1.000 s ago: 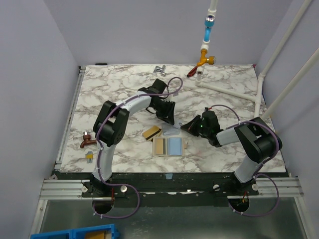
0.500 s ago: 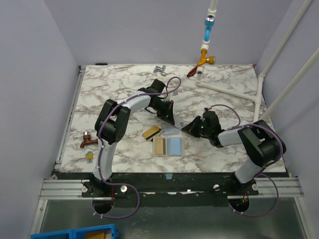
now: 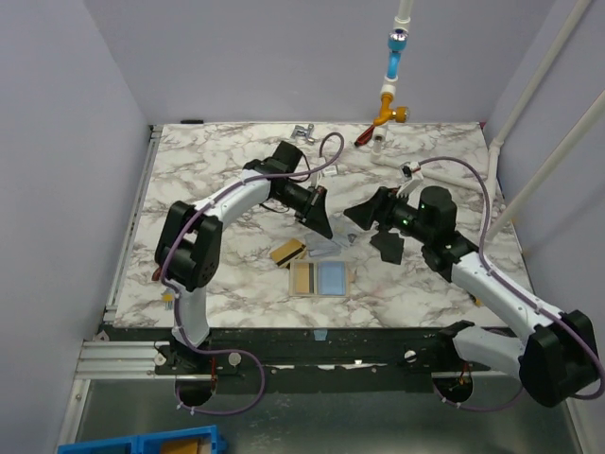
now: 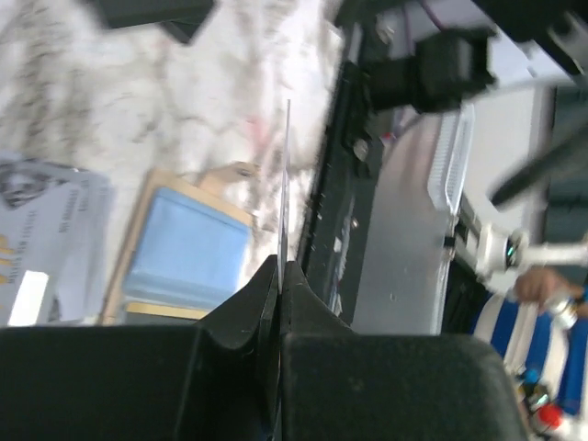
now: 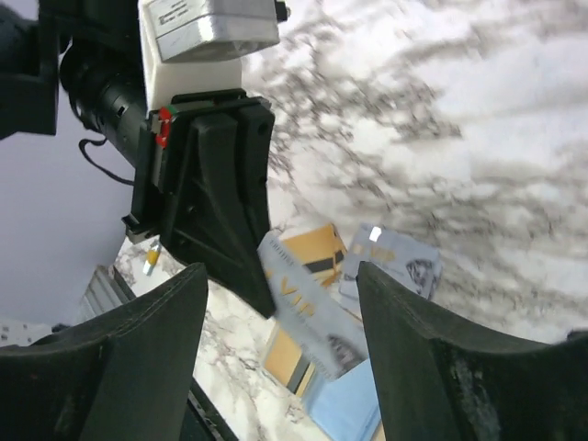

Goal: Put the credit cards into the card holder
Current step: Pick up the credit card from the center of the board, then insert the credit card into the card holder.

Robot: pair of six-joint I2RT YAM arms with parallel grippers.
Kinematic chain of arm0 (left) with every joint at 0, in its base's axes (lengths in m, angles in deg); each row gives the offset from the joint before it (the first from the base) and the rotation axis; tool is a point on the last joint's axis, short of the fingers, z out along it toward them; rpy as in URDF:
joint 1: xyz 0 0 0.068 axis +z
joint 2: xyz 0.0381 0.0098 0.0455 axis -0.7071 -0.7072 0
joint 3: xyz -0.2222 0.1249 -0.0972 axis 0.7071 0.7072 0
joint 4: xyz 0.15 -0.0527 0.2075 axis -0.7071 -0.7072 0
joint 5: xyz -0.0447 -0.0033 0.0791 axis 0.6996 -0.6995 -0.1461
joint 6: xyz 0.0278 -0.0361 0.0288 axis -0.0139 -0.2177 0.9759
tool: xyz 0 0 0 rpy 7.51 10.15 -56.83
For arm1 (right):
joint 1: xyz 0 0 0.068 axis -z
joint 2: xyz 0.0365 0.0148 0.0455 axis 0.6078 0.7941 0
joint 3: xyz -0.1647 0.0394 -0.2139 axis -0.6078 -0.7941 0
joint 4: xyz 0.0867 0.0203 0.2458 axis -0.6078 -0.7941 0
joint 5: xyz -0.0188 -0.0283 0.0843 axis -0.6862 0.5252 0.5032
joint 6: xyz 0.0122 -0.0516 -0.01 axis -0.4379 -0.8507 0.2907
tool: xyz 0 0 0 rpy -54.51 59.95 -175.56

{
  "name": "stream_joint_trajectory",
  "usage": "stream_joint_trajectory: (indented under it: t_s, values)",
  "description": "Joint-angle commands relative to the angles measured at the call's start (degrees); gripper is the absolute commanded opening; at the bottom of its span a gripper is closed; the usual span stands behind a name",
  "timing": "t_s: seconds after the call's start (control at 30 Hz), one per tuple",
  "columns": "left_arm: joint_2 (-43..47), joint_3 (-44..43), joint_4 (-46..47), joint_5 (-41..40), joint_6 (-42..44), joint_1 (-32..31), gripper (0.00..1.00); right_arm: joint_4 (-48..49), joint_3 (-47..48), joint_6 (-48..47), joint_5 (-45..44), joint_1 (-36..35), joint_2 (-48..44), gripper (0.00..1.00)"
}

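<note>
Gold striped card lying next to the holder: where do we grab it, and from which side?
Likely across its narrow width, coming straight down: the gold card lies flat on the table, so only its edges offer purchase. The right tool is open and free; the left tool is shut on a grey card.

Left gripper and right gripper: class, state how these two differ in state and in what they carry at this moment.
The left gripper is shut, while the right gripper stands with its jaws wide apart. The left gripper pinches a pale grey credit card between its fingers; the right gripper holds nothing. Shared: both are black two-finger grippers, facing each other above the marble table.
</note>
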Motion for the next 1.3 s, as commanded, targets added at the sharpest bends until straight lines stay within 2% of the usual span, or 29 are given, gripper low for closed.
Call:
stream_joint_trajectory:
  t_s: [0.0, 0.17, 0.33, 0.5, 0.73, 0.83, 0.97, 1.1, 1.2, 1.27]
  values:
    - [8.39, -0.21, -14.56, 11.49, 19.04, -0.55, 0.0, -3.11, 2.56, -10.19, 9.48, 0.35, -3.81, 0.72]
    - [10.58, -0.83, -28.41, 11.64, 32.18, -0.9, 0.0, -9.66, 9.73, -14.48, 19.99, 0.41, 0.94, 0.69]
    - [13.4, 2.92, -29.57, 9.93, 33.4, -1.0, 0.0, -12.83, 14.14, -15.29, 30.49, 0.34, 3.22, 0.6]
    - [15.4, 4.5, -27.37, 8.07, 31.33, -1.04, 0.0, -14.89, 13.79, -14.65, 37.74, 0.4, 2.34, 0.51]
    - [15.88, 4.39, -27.33, 6.39, 31.07, -1.68, 0.0, -17.16, 12.27, -13.89, 37.65, -0.63, 2.36, 0.46]
    - [15.61, 3.89, -27.22, 6.04, 30.7, -1.77, 0.0, -17.92, 12.87, -14.08, 37.15, -2.77, 4.31, 0.4]
    - [15.29, 3.31, -27.62, 5.99, 30.81, -1.87, 0.0, -19.25, 13.6, -14.79, 36.72, -4.79, 7.2, 0.25]
    - [15.13, 3.0, -28.36, 5.73, 31.47, -1.87, 0.0, -19.13, 13.09, -14.77, 37.2, -5.44, 7.46, 0.2]
    - [14.67, 2.83, -28.54, 5.73, 31.57, -1.87, 0.0, -18.79, 12.81, -14.45, 37.49, -5.54, 7.28, 0.11]
    - [14.17, 2.42, -28.77, 5.55, 31.53, -1.88, 0.0, -17.74, 12.24, -13.59, 38.15, -5.61, 7.19, 0.11]
